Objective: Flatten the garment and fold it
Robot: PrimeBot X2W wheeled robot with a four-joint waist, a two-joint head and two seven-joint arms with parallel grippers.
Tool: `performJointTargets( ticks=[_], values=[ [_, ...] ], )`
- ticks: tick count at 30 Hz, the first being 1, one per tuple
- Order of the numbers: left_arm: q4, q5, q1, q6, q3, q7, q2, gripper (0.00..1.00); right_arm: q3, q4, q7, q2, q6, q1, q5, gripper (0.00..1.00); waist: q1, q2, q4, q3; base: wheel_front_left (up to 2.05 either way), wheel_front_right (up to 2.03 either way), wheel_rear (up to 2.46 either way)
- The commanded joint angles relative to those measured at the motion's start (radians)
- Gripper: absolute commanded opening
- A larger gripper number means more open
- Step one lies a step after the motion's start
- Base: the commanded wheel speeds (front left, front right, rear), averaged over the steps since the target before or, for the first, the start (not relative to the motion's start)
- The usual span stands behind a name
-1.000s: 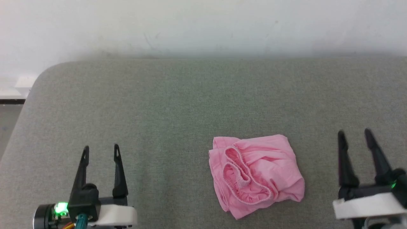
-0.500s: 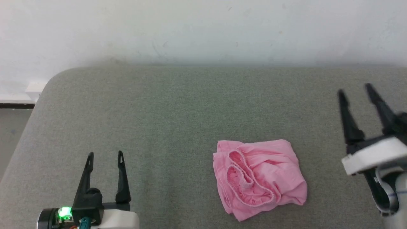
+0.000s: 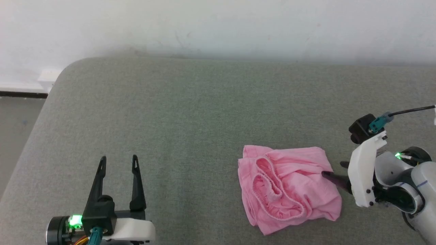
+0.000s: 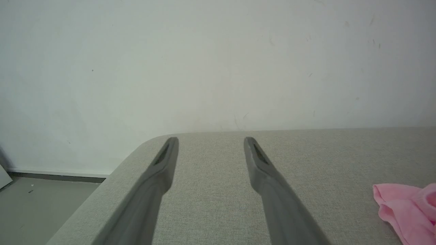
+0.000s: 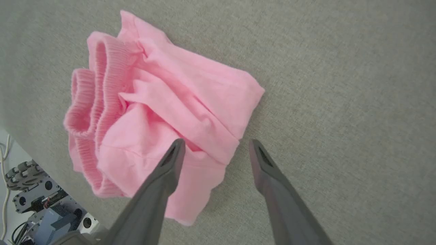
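Shorts lie crumpled on the tabletop, nothing flattened or folded. Right pincer, released, is coming down above an edge, not touching; left pincer, released, hangs well apart.

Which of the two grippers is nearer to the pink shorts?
The right gripper: its open fingers are in the air above the edge of the shorts, while the left gripper stands apart over the bare grey surface.

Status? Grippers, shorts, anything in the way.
Left gripper open, idle at the side. Right gripper open, coming down above the edge of the pink shorts, not gripping. Shorts crumpled, unflattened. No obstruction seen.
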Motion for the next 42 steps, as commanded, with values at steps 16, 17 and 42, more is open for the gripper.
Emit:
performJointTargets(
  ticks=[16, 17, 42],
  values=[
    [0.016, 0.012, -0.044, -0.005, -0.007, -0.005, -0.015, 1.00, 0.245, 0.327, -0.176, 0.086, -0.001, -0.034, 0.034, 0.00, -0.0001, -0.0001, 0.024, 0.050, 0.00, 0.00, 0.00],
    [0.018, 0.012, -0.040, -0.005, -0.004, -0.005, -0.013, 1.00, 0.247, 0.321, -0.197, 0.079, -0.001, -0.045, 0.039, 0.00, -0.0001, -0.0001, 0.016, 0.046, 0.00, 0.00, 0.00],
    [-0.134, 0.050, -0.143, 0.039, 0.063, -0.005, 0.049, 1.00, 0.234, 0.159, -0.375, -0.269, -0.001, -0.326, -0.230, 0.00, -0.0001, -0.0001, -0.410, 0.338, 0.00, 0.00, 0.00]
  ],
)
